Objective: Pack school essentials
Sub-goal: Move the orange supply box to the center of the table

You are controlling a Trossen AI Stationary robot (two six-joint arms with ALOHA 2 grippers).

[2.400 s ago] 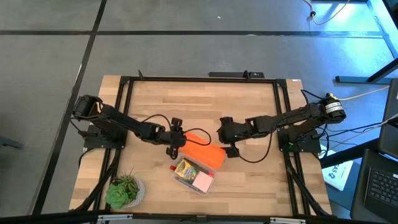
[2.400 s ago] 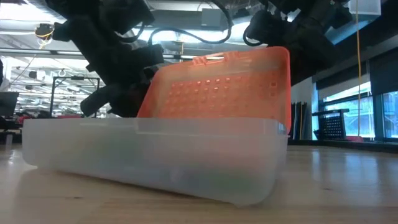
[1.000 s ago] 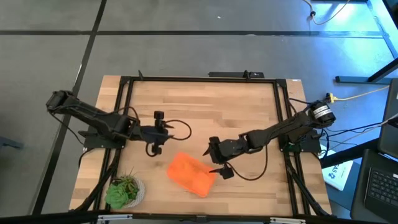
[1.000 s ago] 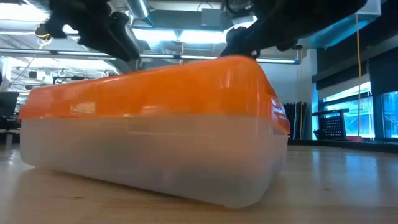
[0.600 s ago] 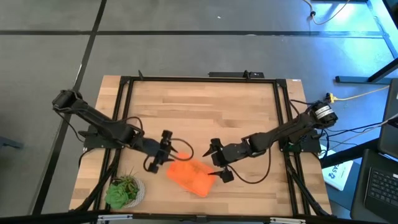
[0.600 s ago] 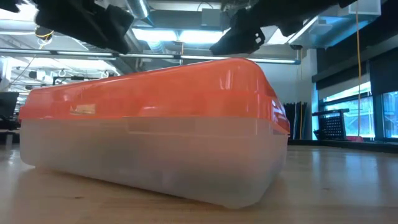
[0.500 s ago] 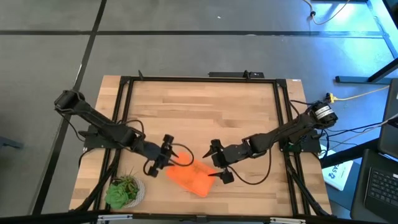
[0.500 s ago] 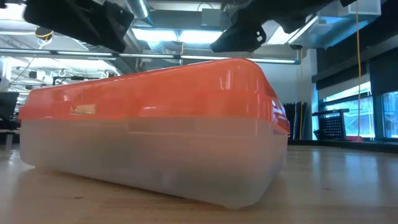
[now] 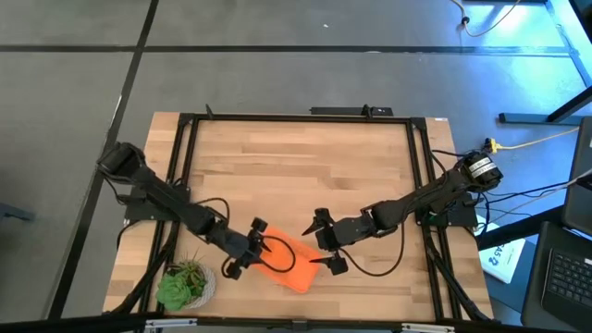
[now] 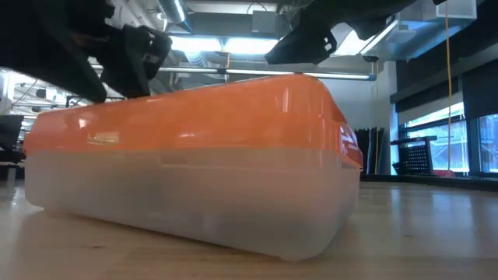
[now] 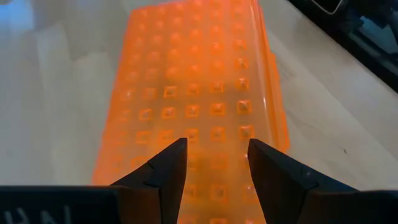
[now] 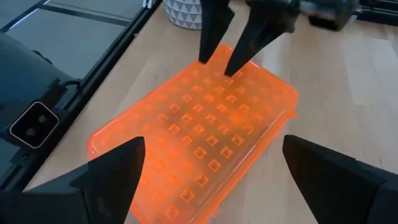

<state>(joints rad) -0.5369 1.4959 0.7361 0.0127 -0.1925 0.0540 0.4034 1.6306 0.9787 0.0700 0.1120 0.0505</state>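
Hovering right over the orange lid [image 9: 285, 262], our left hand [image 9: 263, 255] sat at the case's left end, its two fingers [image 11: 166, 169] held a little apart with nothing between them. Our right hand [image 9: 321, 240] waited just off the case's right end, spread wide and also empty. The clear case [image 10: 187, 194] lay on the desk [image 9: 305, 166] near its front edge, long axis running on a diagonal from far left to near right, with the two hands at opposite ends of that axis. We judged the left hand the nearer one, since it was above the lid itself while the right stood beside it. The lid was down, and the school essentials were presumably shut inside, though we could not make them out through the frosted wall. The potted plant [image 9: 184, 282] stood to the left, near the front corner. We could read no brand, label or writing anywhere on lid or case.
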